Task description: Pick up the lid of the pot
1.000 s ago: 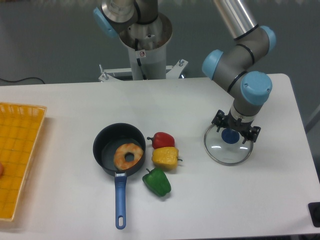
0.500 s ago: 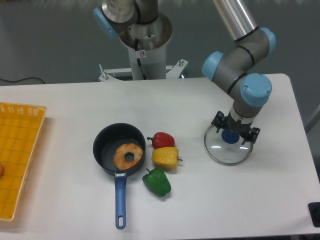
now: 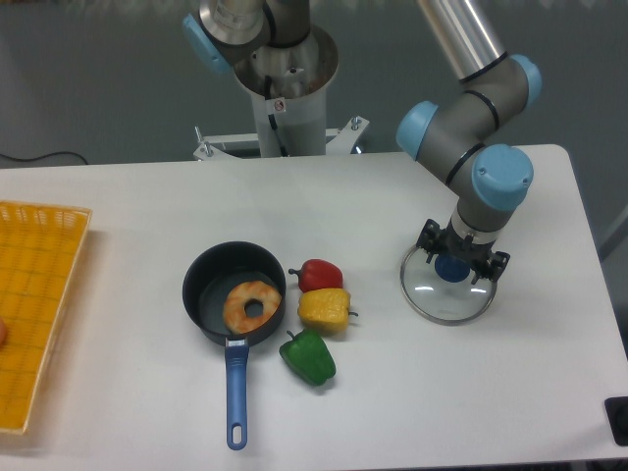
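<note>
The gripper [image 3: 465, 247] is over the far part of the pot lid at the right, its fingertips spread apart and open. The round, see-through lid [image 3: 446, 306] lies on the table with its blue knob [image 3: 452, 268] showing just below and between the fingers. I cannot tell how high the fingertips are above the glass. Part of the lid's far rim is hidden behind the gripper.
Left of the lid are a red pepper [image 3: 321, 276], a yellow pepper [image 3: 326, 309] and a green pepper [image 3: 309, 358]. Farther left, a black pan [image 3: 207, 289] with a blue handle [image 3: 236, 392] holds a doughnut [image 3: 240, 319]. An orange crate [image 3: 39, 285] stands at the left edge.
</note>
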